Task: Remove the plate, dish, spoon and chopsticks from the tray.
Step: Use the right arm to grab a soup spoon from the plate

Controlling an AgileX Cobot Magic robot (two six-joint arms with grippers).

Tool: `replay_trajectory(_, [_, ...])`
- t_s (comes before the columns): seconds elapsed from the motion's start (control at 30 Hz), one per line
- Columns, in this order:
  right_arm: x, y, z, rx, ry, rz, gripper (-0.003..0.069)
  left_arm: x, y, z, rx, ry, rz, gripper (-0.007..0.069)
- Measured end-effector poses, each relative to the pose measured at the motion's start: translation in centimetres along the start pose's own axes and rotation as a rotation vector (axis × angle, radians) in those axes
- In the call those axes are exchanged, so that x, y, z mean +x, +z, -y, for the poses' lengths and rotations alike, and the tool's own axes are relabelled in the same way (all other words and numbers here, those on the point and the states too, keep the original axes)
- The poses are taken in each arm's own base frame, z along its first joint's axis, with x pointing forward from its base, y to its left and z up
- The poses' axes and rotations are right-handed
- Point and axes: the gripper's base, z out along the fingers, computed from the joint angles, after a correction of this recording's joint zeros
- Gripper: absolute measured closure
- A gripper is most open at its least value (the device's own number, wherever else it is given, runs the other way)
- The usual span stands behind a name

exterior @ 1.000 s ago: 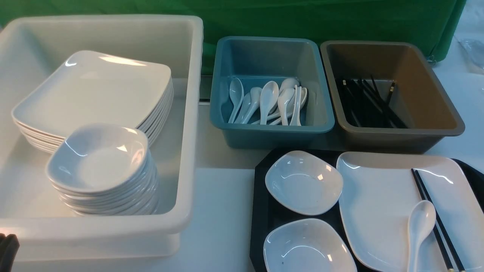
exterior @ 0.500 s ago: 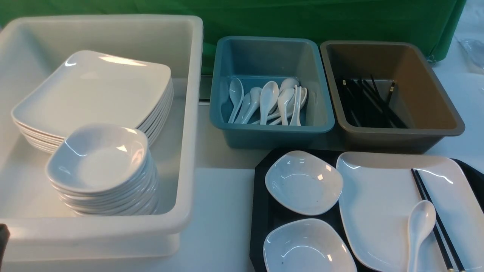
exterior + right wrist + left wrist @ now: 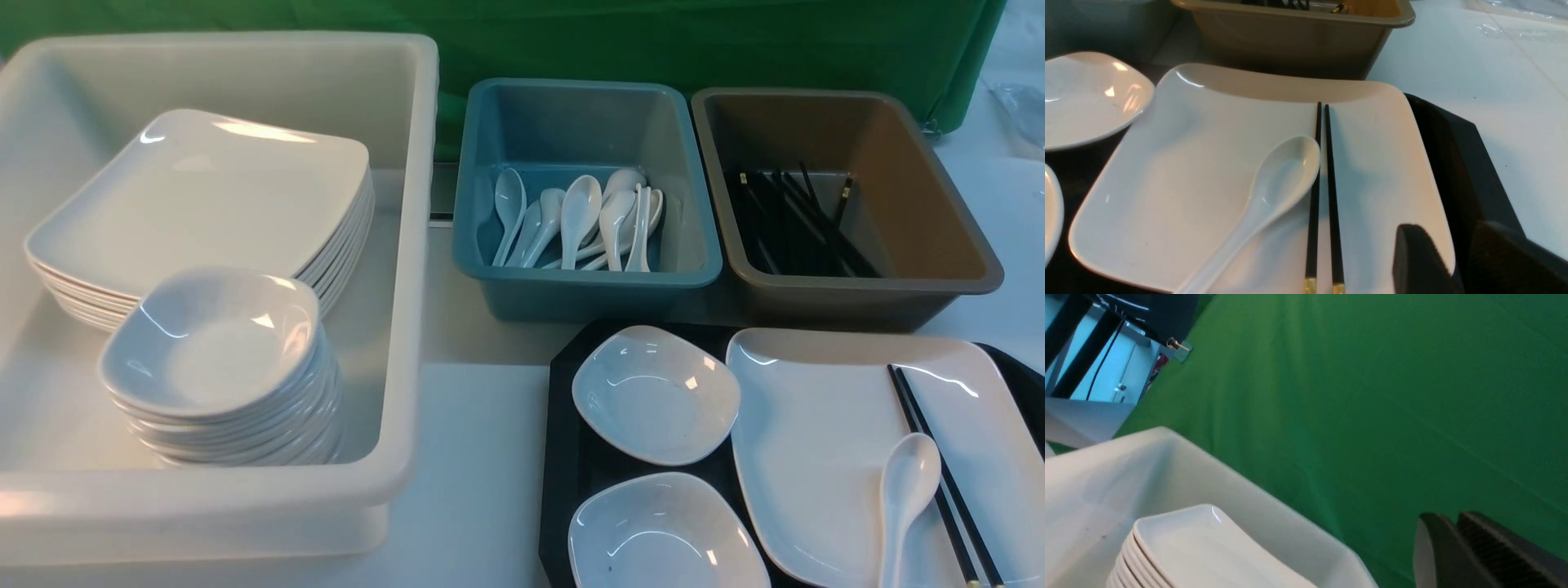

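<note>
A black tray [image 3: 563, 408] sits on the white tabletop [image 3: 482, 457], on the right side near the robot. On the tray lies a big white plate [image 3: 816, 425]. A white spoon [image 3: 906, 482] lies on the plate, and two black chopsticks [image 3: 1331, 196] lie side by side on the plate, just beside the spoon. Two small dishes [image 3: 653, 396] [image 3: 661, 535] sit on the tray to the left of the plate, one behind the other.

Behind the tray stand a blue tub [image 3: 588, 286] with white spoons in it and a brown tub [image 3: 849, 290] with black chopsticks in it. On the left is a big white tub [image 3: 408, 245] with a pile of plates and a pile of small dishes inside.

The right pincer [image 3: 1449, 232] hangs over the near edge of the plate, with a small gap between its two fingers and nothing in it. The left pincer [image 3: 1447, 518] is pressed closed, holds nothing, and is up near the big white tub.
</note>
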Motion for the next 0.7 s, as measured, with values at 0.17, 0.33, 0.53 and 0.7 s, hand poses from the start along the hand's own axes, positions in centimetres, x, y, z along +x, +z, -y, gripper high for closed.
replay_trajectory(0.17, [-0.4,0.0,-0.1,-0.011,0.08,0.043,0.0421,-2.2,-0.3,0.5,0.06,-0.036,0.24,0.0589])
replay_trajectory(0.33, [-2.5,-0.3,-0.1,-0.09,0.565,0.266,0.0421,-5.9,-0.1,3.7,0.181,-0.025,0.288,0.0589])
replay_trajectory(0.53, [-3.9,-0.9,0.3,-0.139,0.741,0.439,0.0421,-11.3,1.1,8.7,0.184,0.111,0.075,0.0589])
replay_trajectory(0.7, [-4.5,-1.2,0.4,-0.151,0.755,0.507,0.0421,-12.2,3.9,10.1,0.055,0.237,-0.255,0.0589])
